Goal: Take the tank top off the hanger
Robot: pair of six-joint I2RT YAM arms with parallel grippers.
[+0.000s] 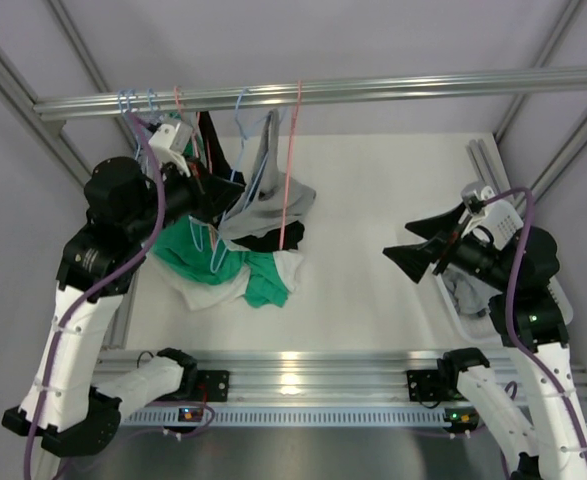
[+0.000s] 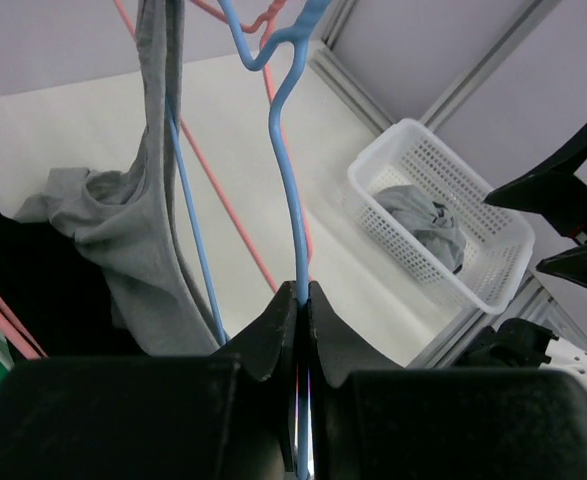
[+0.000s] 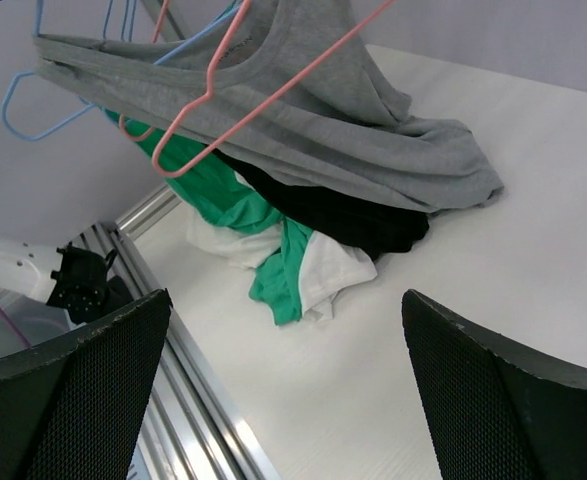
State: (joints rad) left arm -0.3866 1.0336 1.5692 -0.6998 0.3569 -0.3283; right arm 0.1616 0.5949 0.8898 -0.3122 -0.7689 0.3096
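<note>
A grey tank top (image 1: pixel 263 195) hangs from a blue hanger (image 1: pixel 241 110) on the rail (image 1: pixel 373 90), its lower part draped on the clothes pile. It also shows in the left wrist view (image 2: pixel 138 240) and the right wrist view (image 3: pixel 323 130). My left gripper (image 2: pixel 303 295) is shut on the blue hanger's wire (image 2: pixel 288 170), just left of the grey fabric. My right gripper (image 1: pixel 413 255) is open and empty, well to the right of the pile, with only bare table between its fingers (image 3: pixel 503 390).
A pink hanger (image 1: pixel 291 160) hangs beside the blue one. Green, white and black garments (image 1: pixel 228 270) are piled on the table's left. A white basket (image 2: pixel 438 225) with a grey garment stands at the right. More hangers (image 1: pixel 138 100) hang at the rail's left.
</note>
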